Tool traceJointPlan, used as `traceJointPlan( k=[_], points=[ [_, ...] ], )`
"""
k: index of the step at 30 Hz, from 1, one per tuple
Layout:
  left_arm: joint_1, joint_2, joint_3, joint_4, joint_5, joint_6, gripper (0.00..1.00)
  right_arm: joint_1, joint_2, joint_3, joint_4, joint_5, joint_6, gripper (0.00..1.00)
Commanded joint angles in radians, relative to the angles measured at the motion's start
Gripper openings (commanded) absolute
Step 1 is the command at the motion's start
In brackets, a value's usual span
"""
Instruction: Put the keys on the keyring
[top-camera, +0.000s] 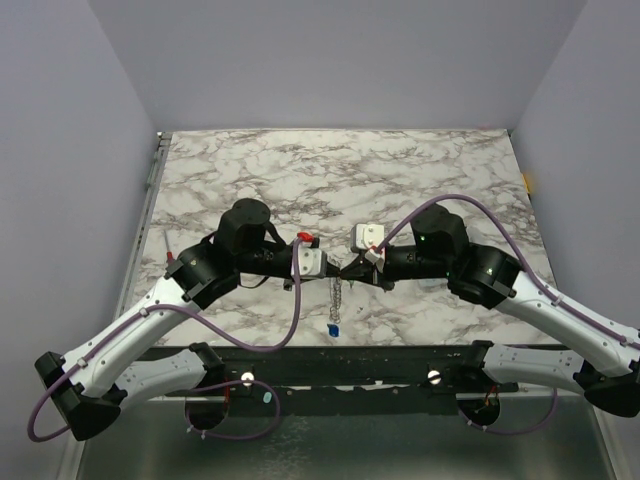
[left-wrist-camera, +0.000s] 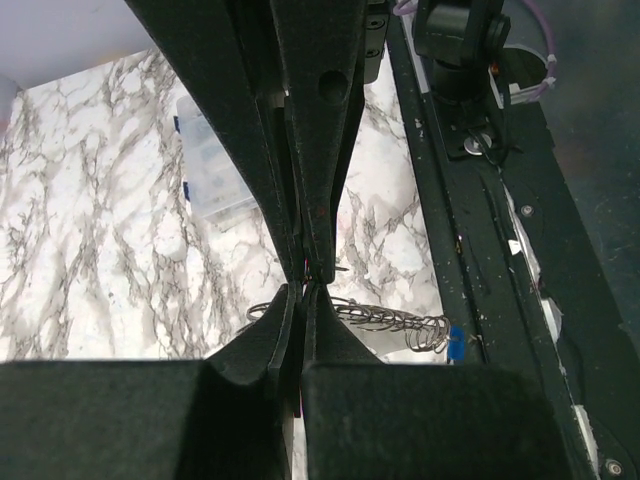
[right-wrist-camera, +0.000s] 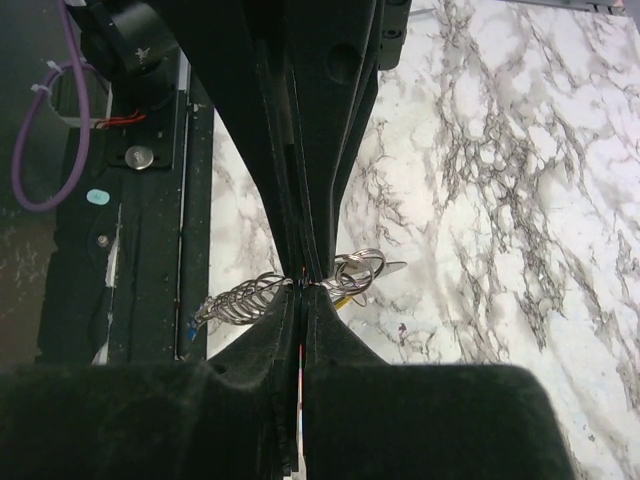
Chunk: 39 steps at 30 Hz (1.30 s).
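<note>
My left gripper (top-camera: 332, 267) and right gripper (top-camera: 348, 268) meet tip to tip above the table's front middle. Both are shut on the thin metal keyring (right-wrist-camera: 358, 270), of which only a few wire loops show beside the fingertips. Its fine chain (top-camera: 336, 295) hangs down to a blue key (top-camera: 333, 328). In the left wrist view the chain (left-wrist-camera: 390, 322) runs right from my left gripper (left-wrist-camera: 303, 290) to the blue key (left-wrist-camera: 455, 343). In the right wrist view a yellow key (right-wrist-camera: 345, 297) and a silvery blade (right-wrist-camera: 392, 268) hang by my right gripper (right-wrist-camera: 303, 285).
A small clear plastic box (left-wrist-camera: 210, 165) lies on the marble table (top-camera: 330, 180) under the right arm. A thin pen with a red end (top-camera: 170, 252) lies near the table's left edge. The black front rail (top-camera: 340, 360) runs just below the hanging chain.
</note>
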Motion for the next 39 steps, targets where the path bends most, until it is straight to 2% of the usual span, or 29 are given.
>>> traceJointPlan(
  k=[1, 5, 6, 11, 13, 21, 30, 39],
  points=[
    [-0.008, -0.007, -0.016, 0.031, -0.022, 0.027, 0.0, 0.004, -0.022, 0.036, 0.021, -0.006, 0.002, 0.01],
    [-0.008, -0.044, -0.086, 0.159, -0.01, -0.022, 0.0, 0.004, -0.044, 0.014, 0.061, 0.036, 0.022, 0.01],
    [-0.008, -0.056, -0.109, 0.206, -0.012, -0.046, 0.0, 0.004, -0.048, 0.011, 0.064, 0.047, 0.027, 0.06],
    [-0.008, -0.116, -0.206, 0.423, -0.034, -0.142, 0.0, 0.004, -0.052, 0.008, 0.059, 0.063, 0.039, 0.45],
    [-0.008, -0.135, -0.238, 0.487, -0.044, -0.173, 0.0, 0.004, -0.058, 0.007, 0.062, 0.069, 0.04, 0.52],
    [0.006, -0.19, -0.327, 0.69, -0.061, -0.274, 0.0, 0.004, -0.069, 0.0, 0.073, 0.089, 0.032, 0.51],
    [0.027, -0.217, -0.365, 0.752, -0.044, -0.307, 0.0, 0.004, -0.046, 0.013, 0.066, 0.089, 0.018, 0.47],
    [0.05, -0.197, -0.364, 0.743, 0.045, -0.321, 0.0, 0.004, -0.032, 0.062, 0.026, 0.078, -0.018, 0.67]
  ],
)
